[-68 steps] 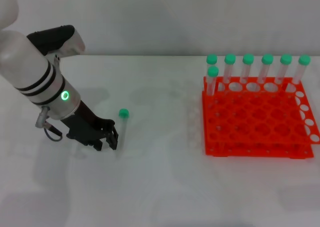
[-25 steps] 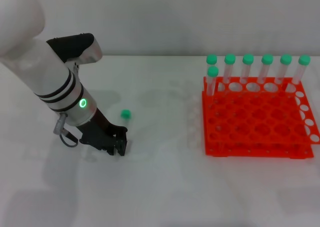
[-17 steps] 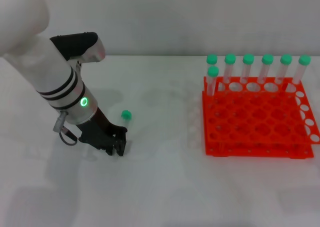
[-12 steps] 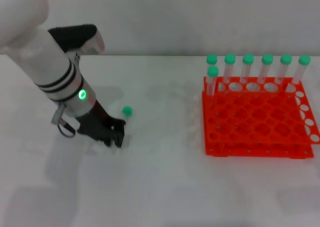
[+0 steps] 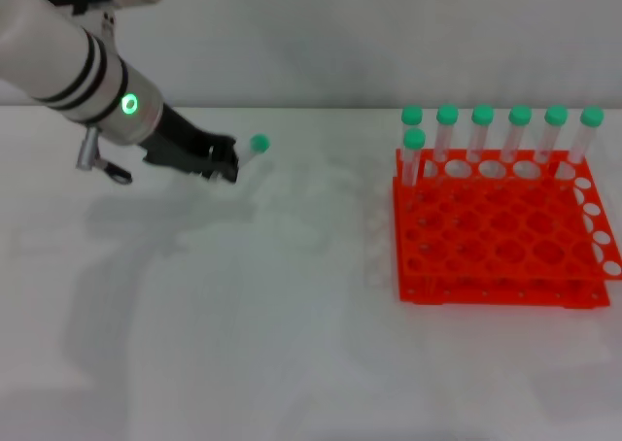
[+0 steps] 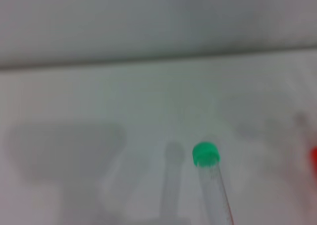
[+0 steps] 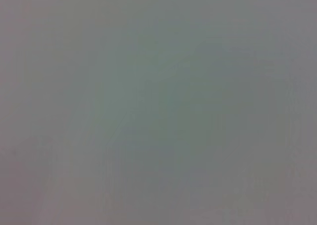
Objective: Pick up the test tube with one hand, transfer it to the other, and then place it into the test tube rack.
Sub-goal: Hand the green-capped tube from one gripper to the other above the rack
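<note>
The left gripper [image 5: 225,165] is seen in the head view raised above the white table [image 5: 292,363], at the end of the silver-white arm [image 5: 68,57] with black bands and a glowing green ring [image 5: 127,103]. Its black fingers are closed around the test tube [image 5: 249,153], which is held clear of the table surface. The tube is gripped on its clear body, and its green cap [image 5: 259,144] points away from the gripper, toward the side of the test tube rack [image 5: 501,232]. In the left wrist view, the same tube [image 6: 214,185] is shown with its green cap [image 6: 205,154] at the far end, and a grey shadow of it is cast on the table [image 6: 74,96] beside it. The gripper's own fingers are not shown in that view. The orange-red rack stands on the table on the robot's right side, well apart from the held tube. Seven green-capped tubes [image 5: 483,135] are placed upright in it: six in the back row, and one more just in front of that row at its left end. The other holes of the rack are open. The right gripper is not seen in any view, and only a plain grey field is shown by the right wrist view.
</note>
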